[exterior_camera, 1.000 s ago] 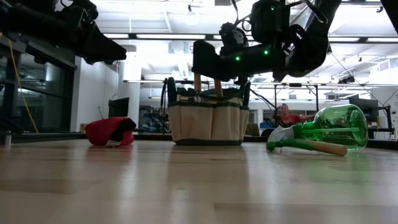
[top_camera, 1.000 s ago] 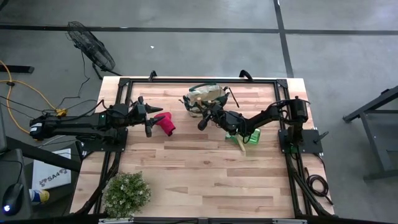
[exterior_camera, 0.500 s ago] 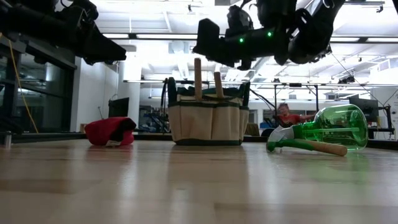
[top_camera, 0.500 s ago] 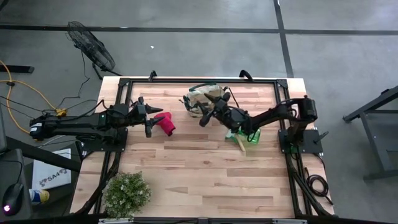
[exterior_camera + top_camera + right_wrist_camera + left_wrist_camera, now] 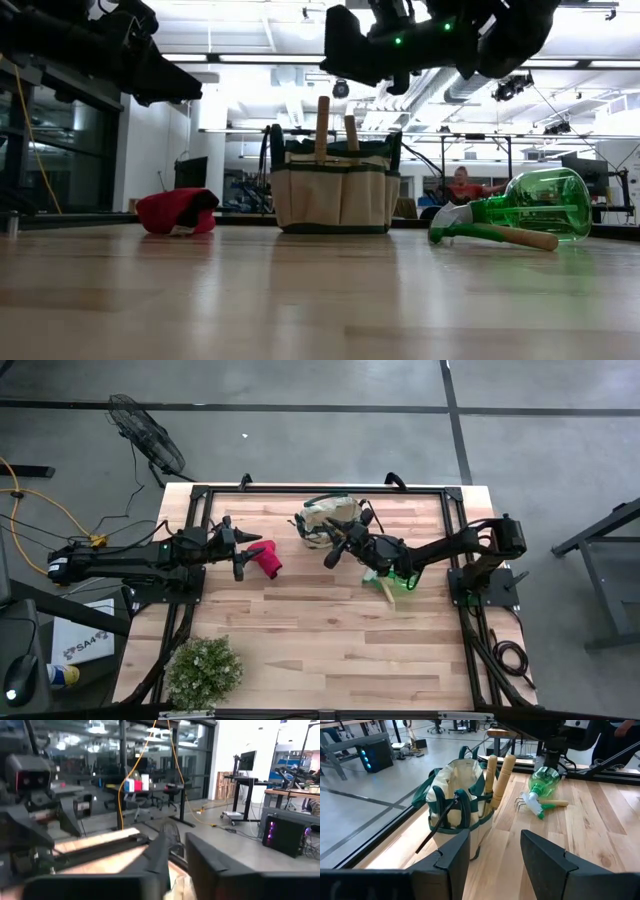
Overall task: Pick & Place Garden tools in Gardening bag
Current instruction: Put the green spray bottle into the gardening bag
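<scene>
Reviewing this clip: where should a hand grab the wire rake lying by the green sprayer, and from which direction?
Probably the wooden handle of the rake, from straight above. It lies flat on the table, its free end poking out from under the green sprayer toward the table's middle. The tines sit tucked against the sprayer's nozzle, leaving little room there.

One gardening bag (image 5: 330,516); two wooden handles (image 5: 322,128) in it; one sprayer (image 5: 520,208); one rake (image 5: 540,803); one red cloth item; one plant (image 5: 204,671).
</scene>
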You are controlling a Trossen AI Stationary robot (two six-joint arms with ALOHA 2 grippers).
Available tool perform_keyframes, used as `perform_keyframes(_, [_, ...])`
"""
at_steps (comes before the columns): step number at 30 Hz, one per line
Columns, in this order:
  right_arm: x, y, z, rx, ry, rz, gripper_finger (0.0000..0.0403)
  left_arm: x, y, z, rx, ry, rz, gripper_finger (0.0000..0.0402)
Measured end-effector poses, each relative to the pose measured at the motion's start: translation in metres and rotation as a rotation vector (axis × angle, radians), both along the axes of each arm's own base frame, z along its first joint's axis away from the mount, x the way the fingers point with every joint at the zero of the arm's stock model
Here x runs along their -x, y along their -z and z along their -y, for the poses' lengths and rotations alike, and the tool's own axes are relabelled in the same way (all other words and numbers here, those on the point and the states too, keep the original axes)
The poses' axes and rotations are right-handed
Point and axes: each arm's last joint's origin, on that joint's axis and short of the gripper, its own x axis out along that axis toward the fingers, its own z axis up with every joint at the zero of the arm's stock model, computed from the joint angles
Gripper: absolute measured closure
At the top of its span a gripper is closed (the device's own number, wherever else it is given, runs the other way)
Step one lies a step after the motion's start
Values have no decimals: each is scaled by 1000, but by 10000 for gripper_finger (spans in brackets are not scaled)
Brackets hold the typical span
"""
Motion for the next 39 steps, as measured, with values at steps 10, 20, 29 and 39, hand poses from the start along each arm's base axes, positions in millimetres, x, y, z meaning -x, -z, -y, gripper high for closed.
perform_keyframes(10, [-1,15,3,-69,-3,-114,400,0,0,0,0,-1,0,231])
perform_keyframes(20, [-1,23,7,-127,-14,-165,400,0,0,0,0,-1,1,231])
perform_keyframes(29, [5,10,15,-66,72,-162,400,0,0,0,0,-1,0,231])
perform_keyframes(39, [41,-45,6,5,157,-197,401,0,1,0,1,-2,-8,231])
